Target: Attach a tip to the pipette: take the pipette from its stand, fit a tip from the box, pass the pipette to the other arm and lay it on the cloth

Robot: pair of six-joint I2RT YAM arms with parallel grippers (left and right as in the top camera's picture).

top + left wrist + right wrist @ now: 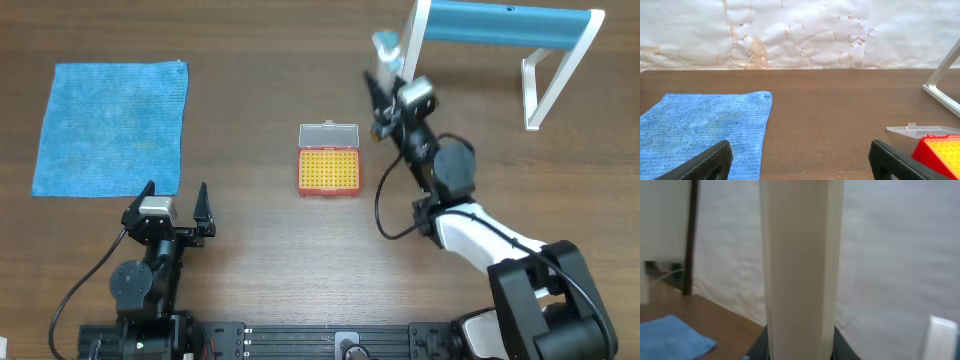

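Right claw at the stand, holding the pipette beside the near post. The risk I see from here is a skewed pull. If the claw holds the pipette off-centre or draws it sideways, it could snag on the rail, slip free and drop to the surface, or rock the stand. The right arm is stretched far up the surface, wrist raised. Its own camera sits tight against a pale shaft, and that claw has closed on the pipette. The left claw waits near its base, spread wide and empty, just below the cloth. The tip box lies open between the arms.
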